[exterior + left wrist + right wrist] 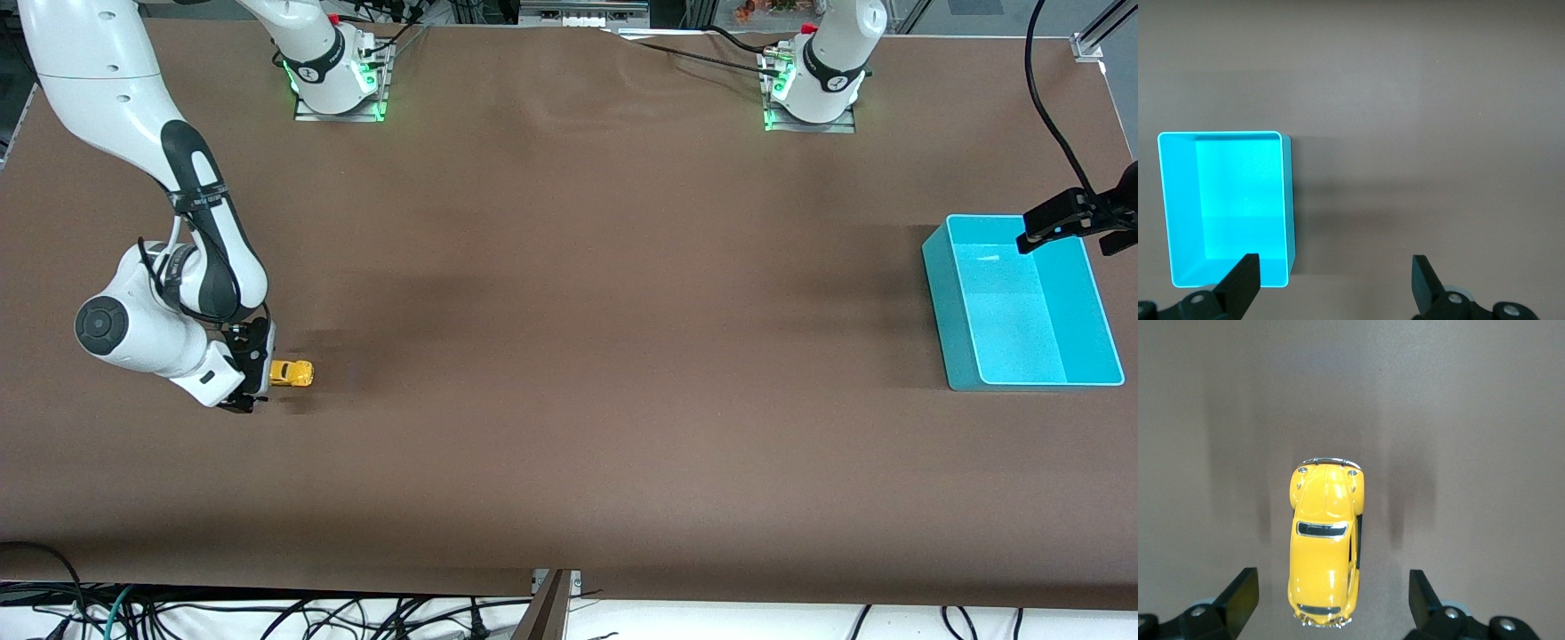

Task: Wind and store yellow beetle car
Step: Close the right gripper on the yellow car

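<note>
The yellow beetle car (pixel 292 373) stands on the brown table toward the right arm's end. My right gripper (pixel 254 372) is open just above the table, right beside the car. In the right wrist view the car (pixel 1326 540) lies lengthwise, its rear end between the spread fingertips, and my right gripper (pixel 1333 588) does not touch it. My left gripper (pixel 1073 236) is open and empty, up in the air over the turquoise bin (pixel 937 271). In the left wrist view my left gripper (pixel 1335 277) shows above the bin's (pixel 1178 200) edge and the bare table beside it.
The turquoise bin stands empty at the left arm's end of the table. A wide stretch of bare brown table lies between car and bin. Cables (pixel 267 618) lie past the table's front edge.
</note>
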{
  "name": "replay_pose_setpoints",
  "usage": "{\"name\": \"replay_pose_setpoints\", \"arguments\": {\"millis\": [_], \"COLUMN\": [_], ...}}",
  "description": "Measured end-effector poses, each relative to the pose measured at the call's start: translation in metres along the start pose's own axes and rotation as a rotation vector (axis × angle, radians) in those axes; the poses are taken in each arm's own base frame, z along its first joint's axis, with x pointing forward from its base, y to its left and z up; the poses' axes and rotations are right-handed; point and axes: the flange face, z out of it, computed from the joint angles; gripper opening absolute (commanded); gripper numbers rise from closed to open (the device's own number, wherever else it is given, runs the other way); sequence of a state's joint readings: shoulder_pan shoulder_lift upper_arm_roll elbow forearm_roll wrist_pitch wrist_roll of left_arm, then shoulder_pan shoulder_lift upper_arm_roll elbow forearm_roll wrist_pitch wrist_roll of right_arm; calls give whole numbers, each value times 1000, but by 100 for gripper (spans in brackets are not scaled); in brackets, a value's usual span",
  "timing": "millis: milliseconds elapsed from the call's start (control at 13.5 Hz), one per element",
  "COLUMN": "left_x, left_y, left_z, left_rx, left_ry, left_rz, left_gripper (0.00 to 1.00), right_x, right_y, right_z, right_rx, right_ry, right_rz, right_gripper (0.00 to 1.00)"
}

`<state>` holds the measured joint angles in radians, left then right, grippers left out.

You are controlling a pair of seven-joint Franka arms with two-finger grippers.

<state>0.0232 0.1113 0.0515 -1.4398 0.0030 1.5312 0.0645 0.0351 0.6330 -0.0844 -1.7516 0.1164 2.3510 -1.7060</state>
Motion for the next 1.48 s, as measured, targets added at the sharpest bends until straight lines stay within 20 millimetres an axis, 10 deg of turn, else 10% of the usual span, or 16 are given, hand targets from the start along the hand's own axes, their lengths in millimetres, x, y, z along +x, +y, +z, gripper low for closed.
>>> {"name": "replay_pose_setpoints", "arguments": {"millis": [295, 812, 1477], "left_x": [0, 0, 0], "left_y": [0, 0, 0], "left_z": [0, 0, 0], "left_rx": [0, 0, 0], "left_ry": [0, 0, 0], "left_rz": [0, 0, 0], "left_gripper": [100, 100, 100], "right_x": [1, 5, 7], "right_y": [-1, -5, -5], "right_z": [-3, 3, 2], "right_rx": [-3, 8, 5], "right_ry": [1, 1, 2], "right_rz": [-3, -38, -45], "right_gripper": [98, 61, 37]}}
